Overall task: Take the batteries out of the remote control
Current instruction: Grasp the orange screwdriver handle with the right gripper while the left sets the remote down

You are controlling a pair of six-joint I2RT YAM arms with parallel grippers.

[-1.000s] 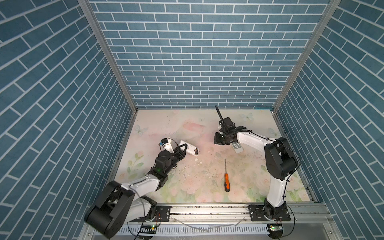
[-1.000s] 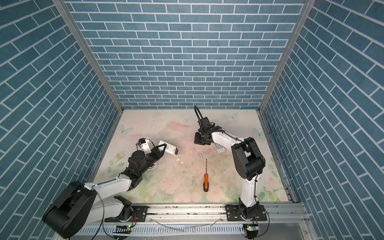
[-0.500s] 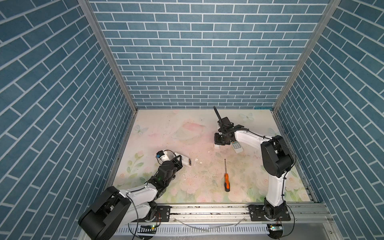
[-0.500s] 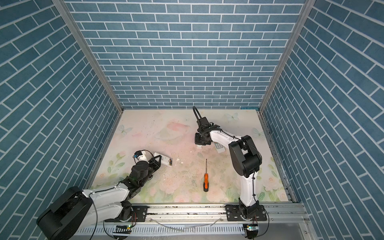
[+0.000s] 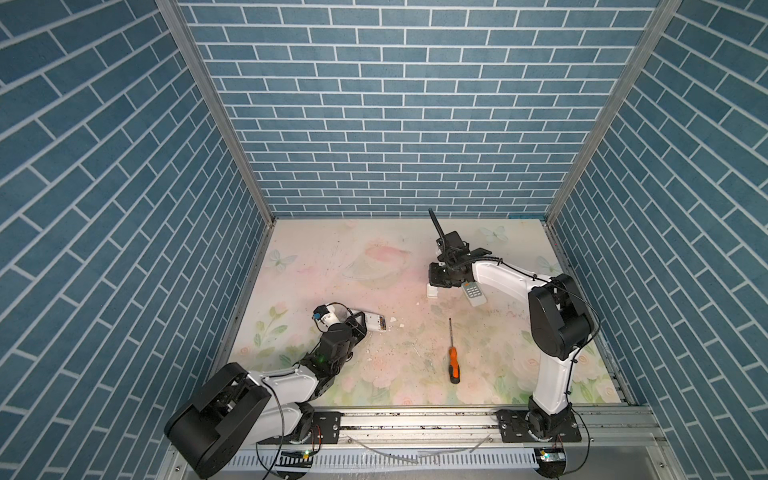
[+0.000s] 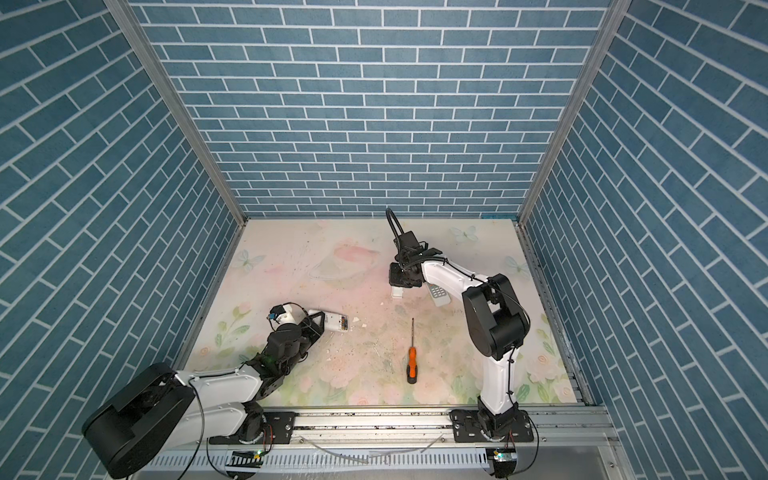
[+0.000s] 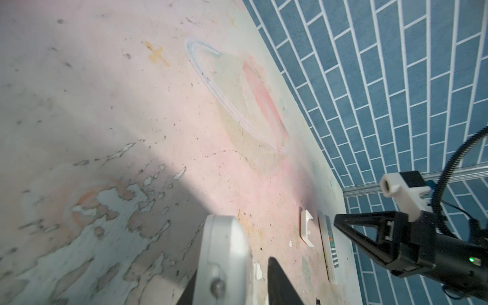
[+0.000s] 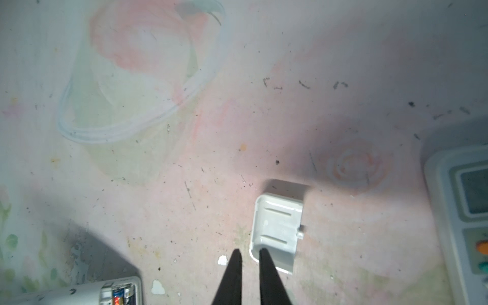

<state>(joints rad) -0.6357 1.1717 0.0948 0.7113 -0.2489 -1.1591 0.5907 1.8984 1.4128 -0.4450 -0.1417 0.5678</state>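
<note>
The white plastic remote [image 5: 374, 322] is lying flat on the scuffed, flower-printed table [image 5: 332, 266], near its left side. In both top views its long axis is running left to right, with the open compartment end pointing toward the middle. The batteries [image 8: 122, 293] are sitting side by side inside that compartment. They are glossy dark cylinders with gold and red print, lying along the remote's length. The left gripper [image 5: 360, 326] is straddling the remote's other end, its black wedge fingers parted and one standing clear of the casing. The right gripper [image 8: 249, 252] is hovering over a small white cover [image 8: 277, 227] with a ridged inside, its fingers barely parted and holding nothing. A second remote [image 5: 473, 293], buttons up, is resting just beside the cover. A slim orange-handled screwdriver [image 5: 453, 363] is lying nearer the front.
</note>
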